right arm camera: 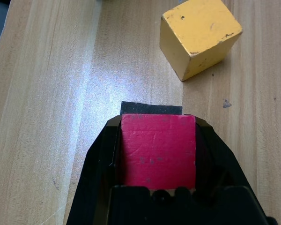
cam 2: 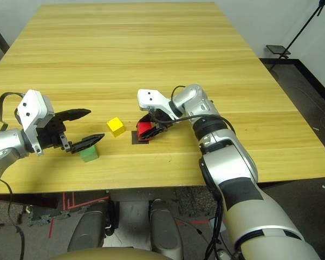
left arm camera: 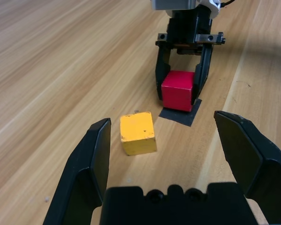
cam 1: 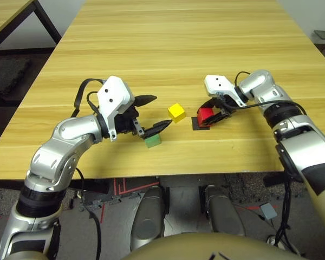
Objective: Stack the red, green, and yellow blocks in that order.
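The red block [cam 1: 205, 115] sits between the fingers of my right gripper [cam 1: 209, 116], which is shut on it right over a flat black patch [cam 1: 200, 124]. I cannot tell whether it touches the patch. Just to its left on the table lies the yellow block [cam 1: 176, 112], free of both grippers. The green block [cam 1: 153, 141] rests nearer the front edge, just under the lower finger of my left gripper [cam 1: 157, 112]. That gripper stands open and holds nothing; in its wrist view it faces the yellow block [left arm camera: 137, 133] and the red block [left arm camera: 178, 90].
A wide wooden table [cam 1: 173, 49] stretches bare behind the blocks. Another table's corner [cam 1: 5, 16] shows at the far left, and the floor lies beyond the front edge.
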Action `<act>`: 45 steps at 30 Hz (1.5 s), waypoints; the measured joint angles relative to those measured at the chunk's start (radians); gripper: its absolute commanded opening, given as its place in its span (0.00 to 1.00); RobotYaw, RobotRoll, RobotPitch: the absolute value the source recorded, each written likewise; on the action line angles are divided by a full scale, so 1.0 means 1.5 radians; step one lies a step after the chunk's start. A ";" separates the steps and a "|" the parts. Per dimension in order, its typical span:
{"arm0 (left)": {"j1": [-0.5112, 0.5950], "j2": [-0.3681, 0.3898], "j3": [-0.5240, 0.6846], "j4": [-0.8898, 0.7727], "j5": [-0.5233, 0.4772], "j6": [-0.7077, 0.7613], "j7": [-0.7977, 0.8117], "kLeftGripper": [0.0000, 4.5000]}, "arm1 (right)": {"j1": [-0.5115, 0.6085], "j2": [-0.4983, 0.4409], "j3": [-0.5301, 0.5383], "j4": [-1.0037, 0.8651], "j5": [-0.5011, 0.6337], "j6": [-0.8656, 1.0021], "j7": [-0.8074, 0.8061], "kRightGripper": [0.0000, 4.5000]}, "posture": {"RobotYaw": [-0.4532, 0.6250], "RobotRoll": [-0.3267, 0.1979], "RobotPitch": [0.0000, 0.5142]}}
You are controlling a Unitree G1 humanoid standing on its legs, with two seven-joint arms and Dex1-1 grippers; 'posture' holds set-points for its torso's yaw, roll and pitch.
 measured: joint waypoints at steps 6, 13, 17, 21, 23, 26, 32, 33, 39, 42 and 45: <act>0.033 0.023 0.012 -0.018 0.000 0.016 0.007 1.00 | 0.000 0.007 0.001 0.007 -0.005 -0.006 0.006 0.45 | 0.94 0.22 0.23; 0.047 0.106 0.013 -0.009 0.029 0.016 -0.028 1.00 | 0.000 0.014 -0.002 0.011 0.004 -0.026 0.026 0.89 | 0.92 0.25 0.21; 0.051 0.157 0.007 0.029 0.061 -0.012 -0.076 1.00 | -0.018 -0.012 -0.014 0.019 0.072 -0.023 0.036 0.99 | 0.88 0.26 0.20; 0.056 0.168 -0.011 0.075 0.089 -0.056 -0.123 1.00 | -0.061 -0.119 -0.008 -0.019 0.167 0.013 0.036 0.99 | 0.84 0.27 0.18; 0.054 0.167 -0.022 0.091 0.097 -0.065 -0.135 1.00 | -0.062 -0.162 0.004 -0.053 0.210 0.040 0.035 0.99 | 0.82 0.27 0.18; 0.036 0.153 -0.040 0.112 0.107 -0.083 -0.148 1.00 | -0.041 -0.227 0.028 -0.115 0.272 0.088 0.036 0.99 | 0.79 0.28 0.17; 0.005 0.120 -0.077 0.148 0.125 -0.106 -0.171 1.00 | 0.015 -0.277 0.028 -0.214 0.323 0.159 0.036 0.99 | 0.74 0.30 0.17; -0.003 0.115 -0.085 0.154 0.131 -0.109 -0.173 1.00 | 0.026 -0.279 0.025 -0.231 0.324 0.170 0.036 0.99 | 0.74 0.30 0.17; -0.033 0.091 -0.121 0.197 0.158 -0.121 -0.184 1.00 | 0.057 -0.277 -0.005 -0.300 0.325 0.222 0.036 0.99 | 0.72 0.31 0.18; -0.037 0.079 -0.132 0.222 0.175 -0.124 -0.183 1.00 | 0.067 -0.276 -0.025 -0.325 0.323 0.241 0.036 0.99 | 0.71 0.32 0.18; -0.037 0.072 -0.144 0.243 0.199 -0.131 -0.176 0.91 | 0.076 -0.273 -0.041 -0.343 0.322 0.254 0.036 1.00 | 0.71 0.33 0.18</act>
